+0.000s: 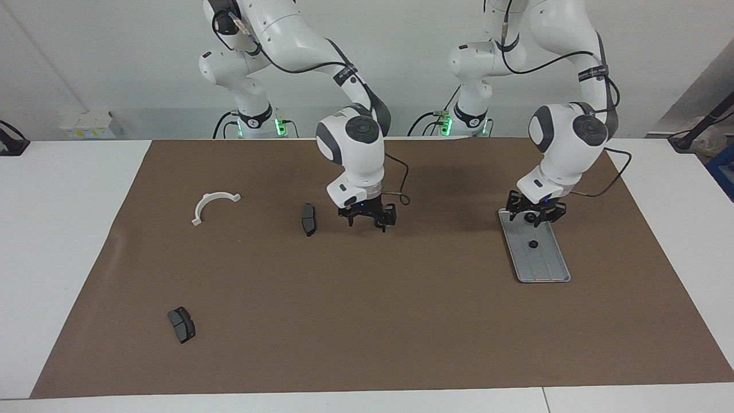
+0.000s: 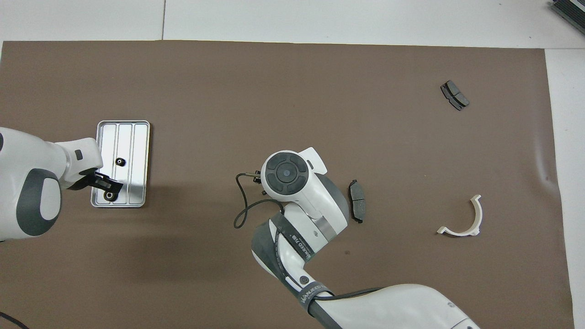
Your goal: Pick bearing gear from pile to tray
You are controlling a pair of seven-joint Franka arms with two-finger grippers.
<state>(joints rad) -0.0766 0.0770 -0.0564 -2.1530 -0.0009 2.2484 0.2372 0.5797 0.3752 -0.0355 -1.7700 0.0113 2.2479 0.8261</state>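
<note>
The silvery tray point(image 1: 547, 269) lies on the brown mat toward the left arm's end; it also shows in the overhead view point(image 2: 139, 160). One black gear point(image 1: 533, 244) lies near its middle point(image 2: 120, 161). A second black gear point(image 1: 532, 218) is at the tray's end nearer the robots point(image 2: 109, 196), right at the tips of my left gripper point(image 1: 536, 215), which is low over that end point(image 2: 109, 187). My right gripper point(image 1: 367, 222) hangs open and empty over the mat's middle, beside a brake pad point(image 1: 308, 219). The overhead view hides it under its own wrist.
That brake pad also shows from above point(image 2: 357, 201). A white half-ring bracket point(image 1: 213, 205) point(image 2: 462, 219) and a second brake pad point(image 1: 182, 324) point(image 2: 454, 95) lie toward the right arm's end. A loose cable point(image 2: 242, 205) hangs by the right wrist.
</note>
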